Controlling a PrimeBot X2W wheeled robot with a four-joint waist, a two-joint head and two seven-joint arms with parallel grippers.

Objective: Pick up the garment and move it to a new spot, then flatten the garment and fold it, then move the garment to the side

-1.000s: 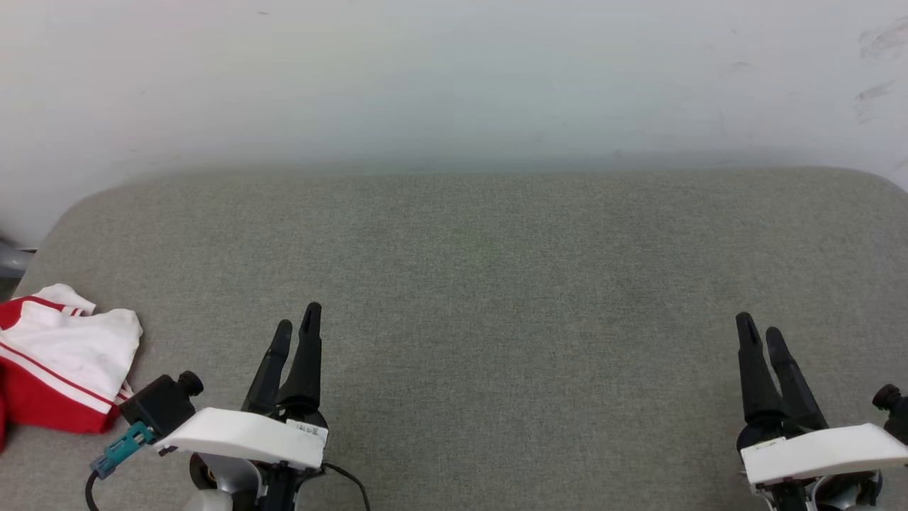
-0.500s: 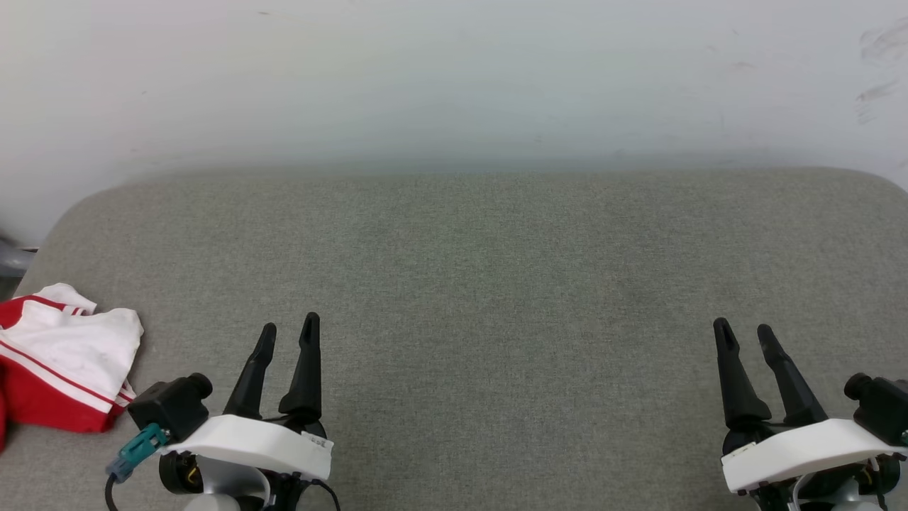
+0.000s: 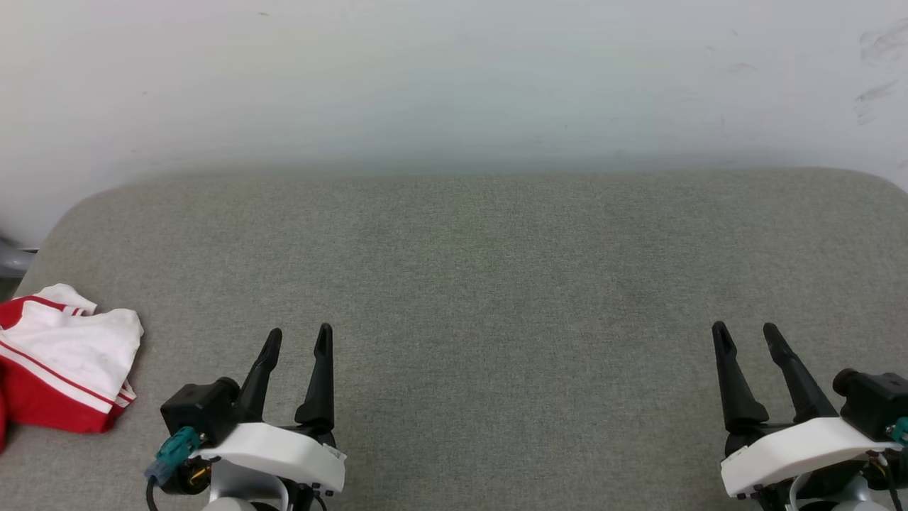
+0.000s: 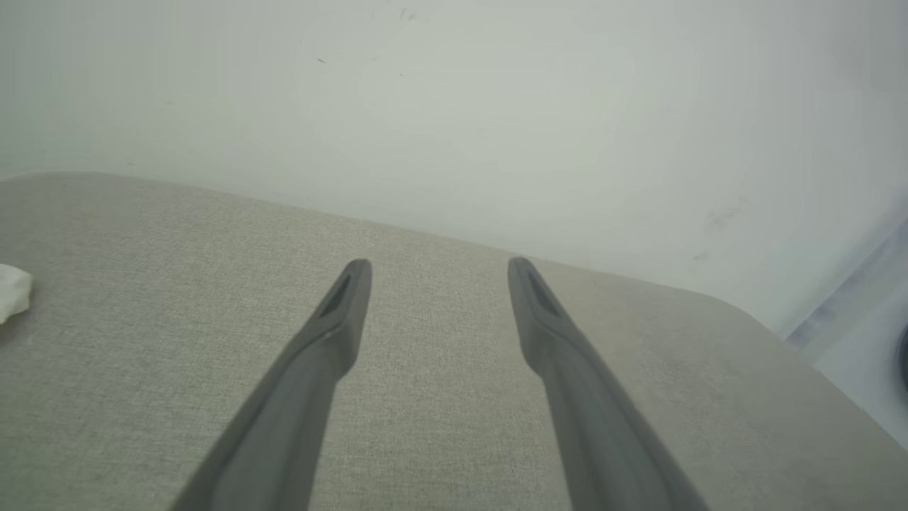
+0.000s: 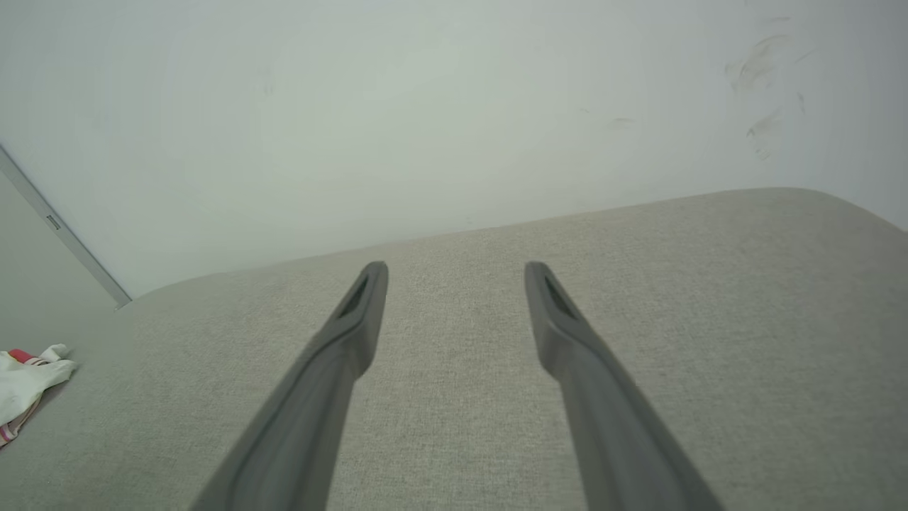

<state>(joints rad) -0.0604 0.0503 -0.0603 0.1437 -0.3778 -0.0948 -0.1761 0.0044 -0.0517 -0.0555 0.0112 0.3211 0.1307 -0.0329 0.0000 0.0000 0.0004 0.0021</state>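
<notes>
Now, my left gripper (image 3: 299, 331): fingers apart, over the pad (image 3: 496, 270).
My right gripper (image 3: 745, 328): fingers apart too.
Garment (image 3: 64, 362): crumpled at the pad's left edge, untouched.

**A Plain Test Room for a Robot**

This looks like a test room or a lab, not a home. The wall (image 3: 454, 78) is bare and white, with dark scuff marks (image 3: 876, 42) on one side. In front of it is a big grey cloth pad (image 3: 496, 270) with round corners, like a soft work table. The left gripper's camera has a teal plug (image 3: 172, 449) and a black wire (image 3: 150, 493).
</notes>
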